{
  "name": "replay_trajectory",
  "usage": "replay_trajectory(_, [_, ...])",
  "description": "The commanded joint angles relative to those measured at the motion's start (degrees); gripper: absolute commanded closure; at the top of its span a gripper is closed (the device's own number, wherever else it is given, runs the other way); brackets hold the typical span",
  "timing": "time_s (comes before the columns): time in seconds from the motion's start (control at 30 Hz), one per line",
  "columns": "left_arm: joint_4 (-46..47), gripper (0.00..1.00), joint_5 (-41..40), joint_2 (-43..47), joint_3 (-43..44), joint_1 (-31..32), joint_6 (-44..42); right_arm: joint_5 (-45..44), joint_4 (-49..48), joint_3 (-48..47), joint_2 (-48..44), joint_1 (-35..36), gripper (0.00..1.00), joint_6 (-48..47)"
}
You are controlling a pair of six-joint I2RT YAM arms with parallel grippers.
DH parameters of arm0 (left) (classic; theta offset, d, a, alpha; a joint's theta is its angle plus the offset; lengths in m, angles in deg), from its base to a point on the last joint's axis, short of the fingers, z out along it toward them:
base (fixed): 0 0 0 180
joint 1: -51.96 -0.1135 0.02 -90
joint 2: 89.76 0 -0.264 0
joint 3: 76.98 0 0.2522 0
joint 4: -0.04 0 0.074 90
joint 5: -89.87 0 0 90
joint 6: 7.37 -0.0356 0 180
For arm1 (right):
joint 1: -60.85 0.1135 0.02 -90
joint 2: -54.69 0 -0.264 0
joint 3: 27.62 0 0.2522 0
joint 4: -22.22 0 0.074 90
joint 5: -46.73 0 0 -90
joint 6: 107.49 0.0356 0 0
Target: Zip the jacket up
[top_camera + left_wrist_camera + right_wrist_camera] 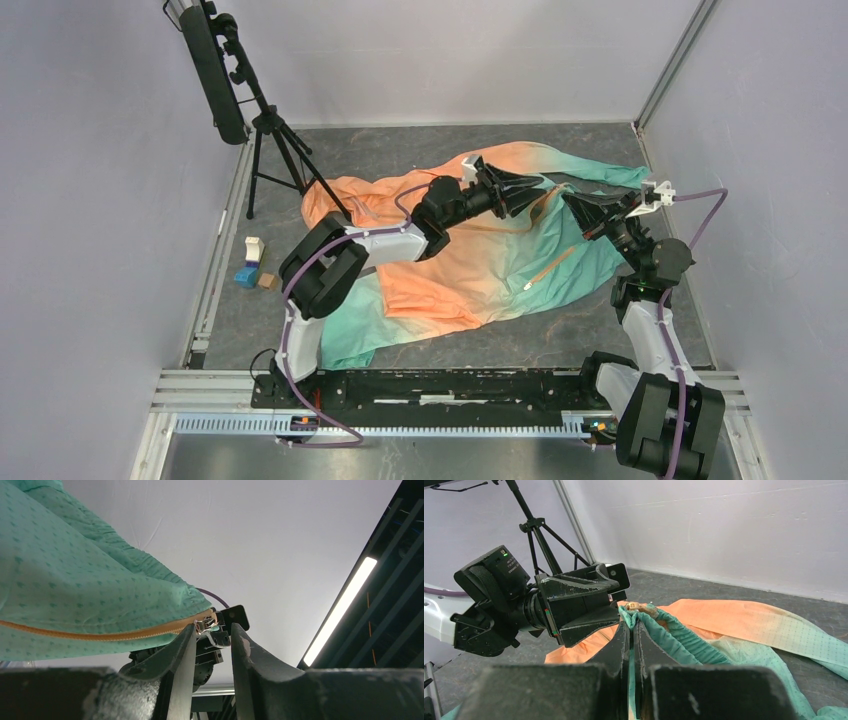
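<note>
The jacket [470, 270] is sprawled on the tabletop [560, 335] just right of the tripod [270, 150]. Further right of the tripod, the left fingers [175, 665] sit slightly parted at the zipper end [202, 626], and past those the right fingers [621, 650] are clamped on its green fabric.

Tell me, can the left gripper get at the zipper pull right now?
Probably yes. The left gripper is open, the zipper pull sits just ahead of it with nothing between, and the right gripper pinches the jacket beside it.
</note>
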Motion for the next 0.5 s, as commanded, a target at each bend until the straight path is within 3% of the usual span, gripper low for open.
replay_trajectory(0.0, [0.1,0.62,1.3,-1.4,3.6,0.8,-1.1,-0.3,-2.4,-1.6,-0.4,-0.2,1.0,-0.5])
replay_trajectory(0.27, [-0.4,0.61,1.1,-2.2,5.1,1.6,-1.5,-0.5,-2.7,-1.5,-0.3,-0.2,1.0,-0.2])
replay_trajectory(0.47, [-0.7,0.7,0.7,-2.6,5.6,1.6,-1.7,-0.6,-2.5,-1.7,-0.6,-0.2,1.0,-0.2])
